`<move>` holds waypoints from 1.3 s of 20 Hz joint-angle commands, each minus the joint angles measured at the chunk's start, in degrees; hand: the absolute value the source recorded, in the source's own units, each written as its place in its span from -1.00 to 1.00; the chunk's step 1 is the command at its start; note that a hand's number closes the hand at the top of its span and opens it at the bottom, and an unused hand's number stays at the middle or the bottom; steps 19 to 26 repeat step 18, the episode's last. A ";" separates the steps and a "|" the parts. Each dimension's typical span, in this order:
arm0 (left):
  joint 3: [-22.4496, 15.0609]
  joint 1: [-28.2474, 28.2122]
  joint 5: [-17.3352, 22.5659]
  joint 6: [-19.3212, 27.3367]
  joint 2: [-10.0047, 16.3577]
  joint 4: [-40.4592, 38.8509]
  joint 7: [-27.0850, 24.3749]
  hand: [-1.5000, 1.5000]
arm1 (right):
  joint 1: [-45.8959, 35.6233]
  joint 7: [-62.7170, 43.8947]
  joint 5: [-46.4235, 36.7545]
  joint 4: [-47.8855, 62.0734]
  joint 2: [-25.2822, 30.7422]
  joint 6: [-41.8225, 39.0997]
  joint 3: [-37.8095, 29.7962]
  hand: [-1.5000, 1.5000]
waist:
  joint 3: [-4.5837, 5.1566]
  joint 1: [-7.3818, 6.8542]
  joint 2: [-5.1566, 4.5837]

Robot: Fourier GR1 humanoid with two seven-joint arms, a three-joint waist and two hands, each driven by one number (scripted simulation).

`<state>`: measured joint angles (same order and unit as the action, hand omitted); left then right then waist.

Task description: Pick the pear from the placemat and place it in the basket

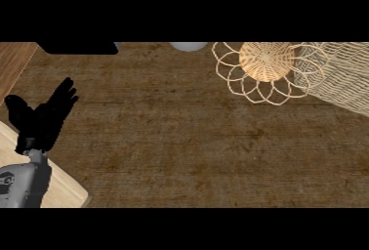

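— Where was your left hand (42,119) at that moment?

— At the left side of the view, over the left part of the dark brown table (180,136). My grey forearm (22,185) came in from the near-left corner, and the hand stood above it with the fingers pointing toward the far side.

— Open or closed?

— Open. The fingers were straight and spread a little apart, the thumb set off to the left, and nothing lay in the hand.

— And the pear?

— I could not tell where it was; I could not make it out anywhere on the table.

— The basket?

— The basket (268,61) sat at the far right, on the far part of the table. It was pale wicker, with a tight woven middle and a rim of open loops all round. It was well apart from my hand, across the width of the table.

— Anything beside it?

— A pale woven net (338,78) just to its right, running off the right edge and touching or overlapping the basket's loops; I could not tell which.

— What else was there?

— A black object (78,47) at the far left, cut by the far edge, and a pale rounded thing (189,46) near the far middle, mostly out of view. Reddish wooden counter (14,58) showed to the left of the table, and a light board (69,188) lay under my forearm at the near left.
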<state>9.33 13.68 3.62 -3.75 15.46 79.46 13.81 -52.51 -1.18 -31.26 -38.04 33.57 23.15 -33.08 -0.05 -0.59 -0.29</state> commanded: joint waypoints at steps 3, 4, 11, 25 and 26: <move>-1.06 -3.26 -0.84 1.32 -1.91 2.44 -0.26 0.00 | 1.69 0.30 10.37 -1.73 5.44 -1.42 -10.13 -1.00 | -0.04 0.81 0.52; -0.26 -5.21 -0.68 0.56 -0.85 3.00 -1.72 0.00 | 4.30 1.48 12.35 -2.33 6.35 -2.11 -12.24 -1.00 | -0.04 0.98 0.59; -0.46 -2.95 -1.06 1.11 -1.20 2.41 -0.09 0.00 | 14.14 4.22 21.30 2.52 18.16 -20.81 -18.67 -1.00 | -0.05 1.25 0.25; 0.34 -1.67 -1.48 1.55 -1.35 0.36 -2.09 0.00 | 27.13 9.84 25.62 6.66 25.00 -34.34 -21.88 -1.00 | -0.02 1.01 0.23; 0.34 -1.67 -1.48 1.55 -1.35 0.36 -2.09 0.00 | 27.13 9.84 25.62 6.66 25.00 -34.34 -21.88 -1.00 | -0.02 1.01 0.23</move>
